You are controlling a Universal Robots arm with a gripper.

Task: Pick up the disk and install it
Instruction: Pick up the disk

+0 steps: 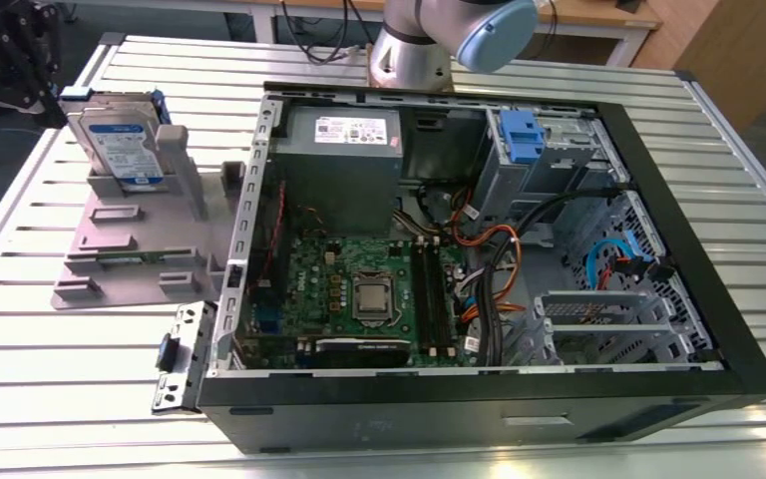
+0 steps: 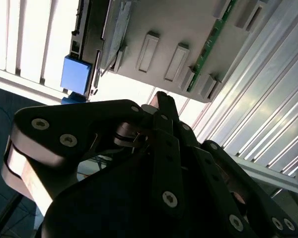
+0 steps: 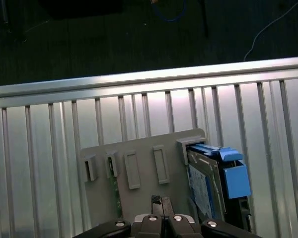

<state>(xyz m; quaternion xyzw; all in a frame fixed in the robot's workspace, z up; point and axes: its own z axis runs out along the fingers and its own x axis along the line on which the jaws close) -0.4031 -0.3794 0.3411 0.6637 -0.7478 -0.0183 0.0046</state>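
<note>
**Disk stands upright in the stand; gripper hangs empty**

One ribbed metal table (image 1: 51, 419) carries one open computer case (image 1: 490, 424). Just beside the case, on the exterior view's left, is one grey stand (image 1: 131, 249). The one disk (image 1: 117, 140) stands on edge in the stand's end slot, clipped in its blue frame. It is likely dense, rigid and smooth-sided, and sensitive to knocks. The safest hold seems to be across its two flat faces or on the blue frame's rails, squarely so it cannot twist. One other blue bracket (image 1: 523, 135), with no drive showing, sits in the case's bay. In the first wrist view the gripper (image 3: 159, 202) hovers above the stand. Its fingers look pressed together on nothing, though little of the tips shows.
</note>
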